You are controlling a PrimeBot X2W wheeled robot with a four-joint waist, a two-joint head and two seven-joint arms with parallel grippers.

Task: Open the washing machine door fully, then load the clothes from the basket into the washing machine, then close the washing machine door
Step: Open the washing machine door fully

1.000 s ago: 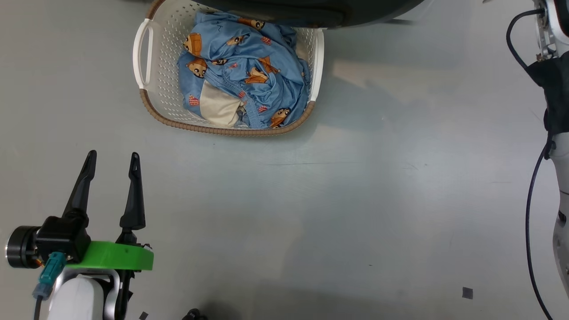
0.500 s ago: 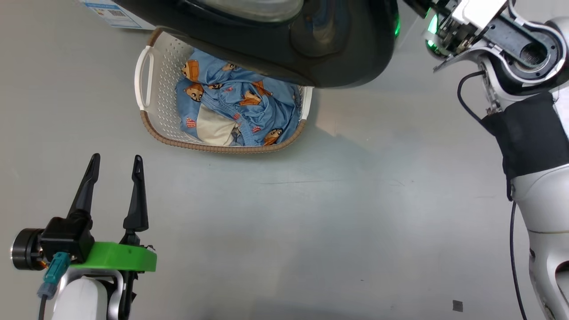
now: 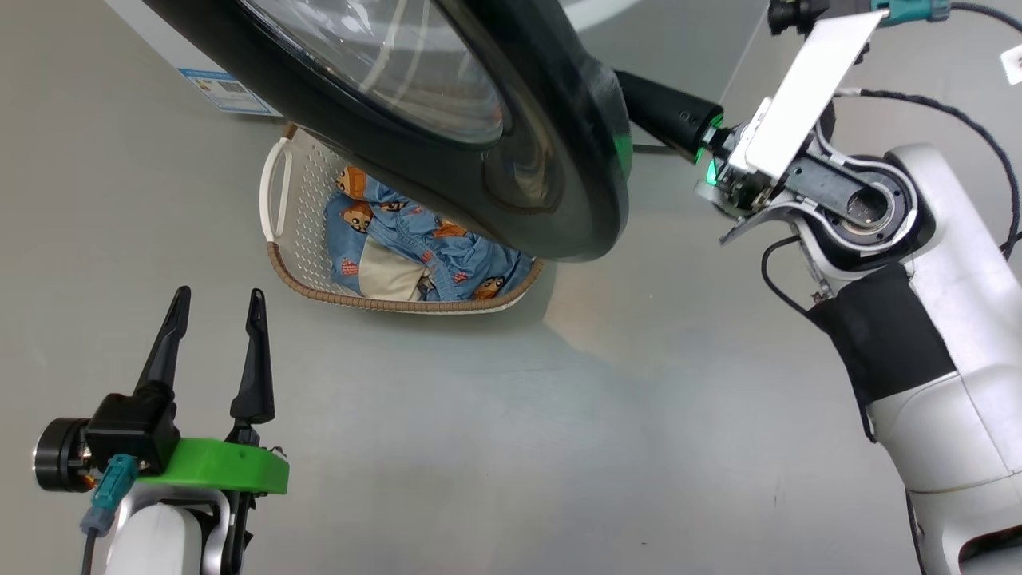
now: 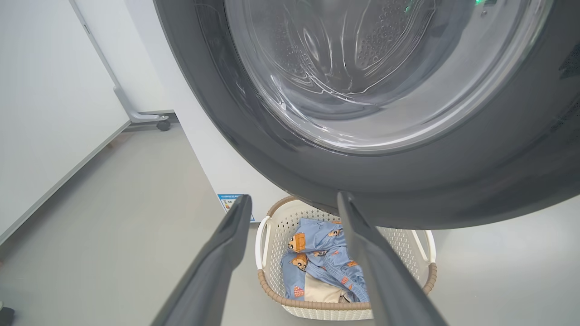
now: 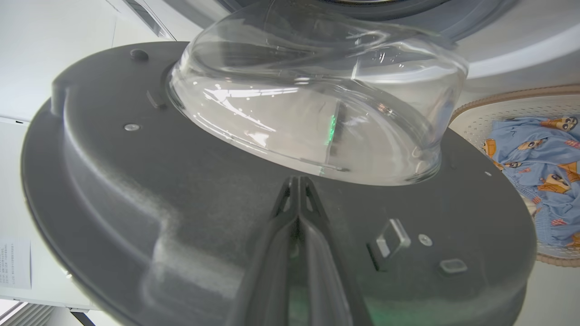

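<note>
I am holding my left claw (image 3: pixel 219 293) spread wide and empty over the grey floor (image 3: pixel 495 431) at the near left, apart from the basket (image 3: pixel 275 192). I am keeping my right claw (image 5: pixel 297 181) pressed fully shut with nothing in it, its tips lying at the dark inner face of the washing machine door (image 3: pixel 559 160), just beside the bulging glass bowl (image 5: pixel 317 99); whether they are touching I cannot tell. The door is standing swung out from the washing machine (image 4: pixel 208 149), overhanging the far side of the basket. The clothes (image 3: pixel 415 255) are lying bunched inside the basket.
</note>
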